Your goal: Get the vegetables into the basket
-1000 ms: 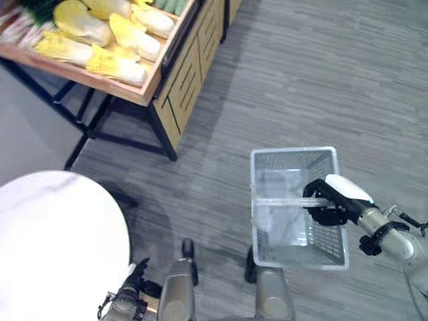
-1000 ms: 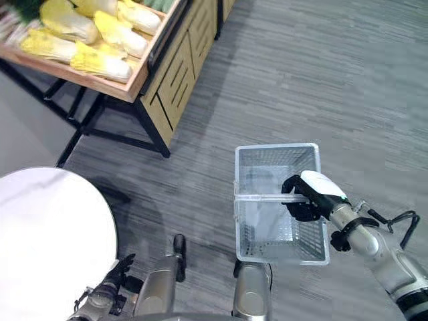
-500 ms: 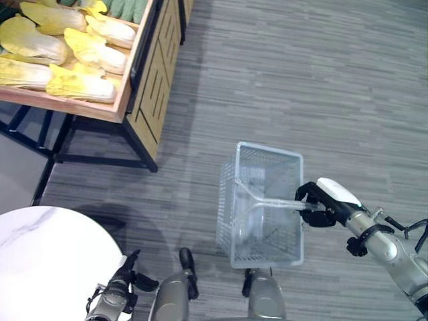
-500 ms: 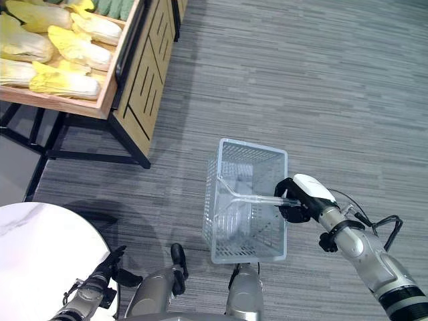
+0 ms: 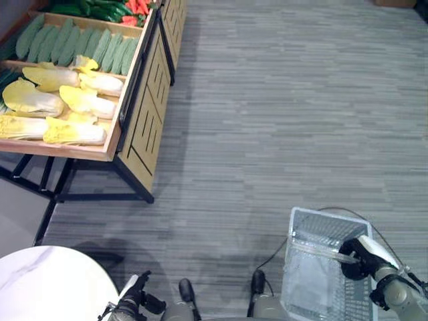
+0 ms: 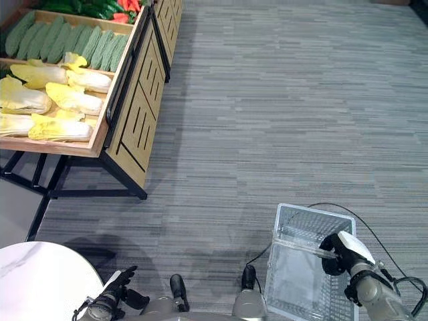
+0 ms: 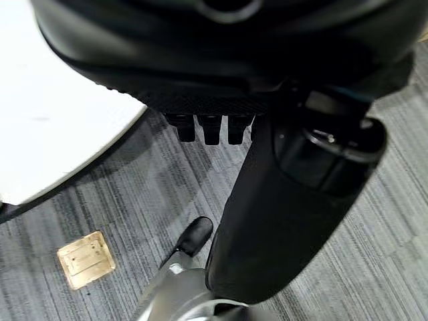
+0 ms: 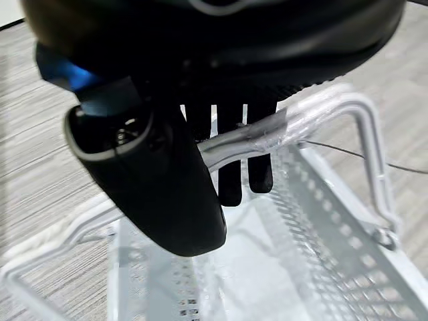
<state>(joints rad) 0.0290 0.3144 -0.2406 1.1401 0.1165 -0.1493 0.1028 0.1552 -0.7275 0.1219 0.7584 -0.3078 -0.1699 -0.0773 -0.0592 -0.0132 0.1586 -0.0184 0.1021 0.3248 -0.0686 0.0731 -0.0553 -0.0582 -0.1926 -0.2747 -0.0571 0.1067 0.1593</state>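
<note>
A clear mesh basket point(image 5: 331, 215) hangs low above the grey floor at the lower right, with nothing in it. My right hand point(image 5: 361, 256) is shut on its handle point(image 8: 294, 120), fingers point(image 8: 231, 180) curled over the bar. The vegetables lie in a wooden display stand point(image 5: 144, 120) at the upper left, far from the basket: pale yellow cabbages point(image 5: 60, 107), green cucumbers point(image 5: 73, 43) and red peppers point(image 5: 137, 7). My left hand point(image 5: 134, 301) hangs low at the bottom left, relaxed and holding nothing.
A round white table point(image 5: 47, 284) fills the bottom left corner, close to my left hand. The stand rests on black metal legs point(image 5: 100, 195). Grey striped floor point(image 5: 281, 120) stretches wide between the stand and the basket.
The whole picture has shifted, so the camera has moved: more of the stand shows and the basket sits lower right. My right hand has kept hold of the handle.
</note>
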